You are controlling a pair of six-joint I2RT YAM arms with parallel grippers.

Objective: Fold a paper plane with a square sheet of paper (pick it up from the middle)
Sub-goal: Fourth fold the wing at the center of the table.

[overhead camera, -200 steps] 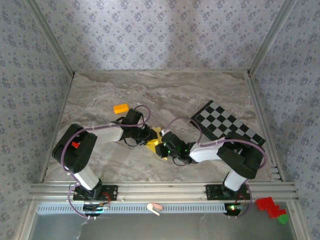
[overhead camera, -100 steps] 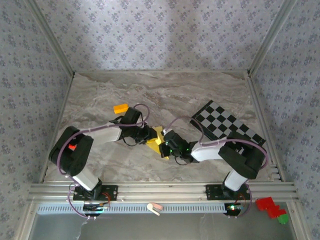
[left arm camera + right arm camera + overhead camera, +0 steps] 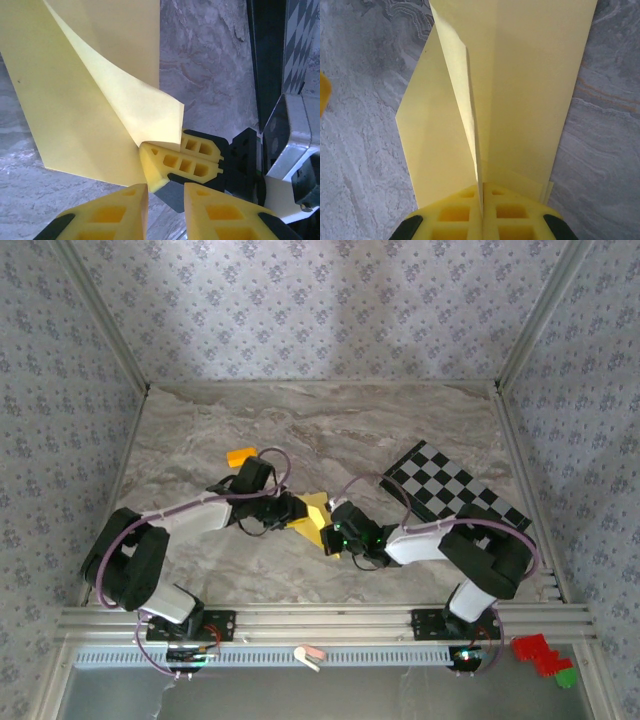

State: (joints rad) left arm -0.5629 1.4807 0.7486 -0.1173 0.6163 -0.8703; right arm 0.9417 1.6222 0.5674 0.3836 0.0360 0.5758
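The pale-yellow sheet of paper (image 3: 314, 517) lies mid-table between my two grippers, folded, with a centre crease standing up. In the right wrist view the paper (image 3: 520, 90) spreads away from my right gripper (image 3: 482, 194), which is shut on that upright crease at the near edge. In the left wrist view a flap of the paper (image 3: 90, 100) curls up. My left gripper (image 3: 165, 191) stands open just short of its corner, nothing between its fingers. The right gripper's fingers (image 3: 187, 160) pinch the fold there. From above, the left gripper (image 3: 288, 510) and the right gripper (image 3: 331, 531) flank the paper.
A small orange block (image 3: 241, 455) lies behind the left arm's wrist. A black-and-white checkered board (image 3: 455, 495) lies at the right, its edge (image 3: 297, 45) close beyond the right arm. Metal rails bound the marble table (image 3: 330, 425).
My right gripper has closed onto the paper's standing crease. The left arm's elbow has swung down and to the left, while its gripper stays by the paper's left side.
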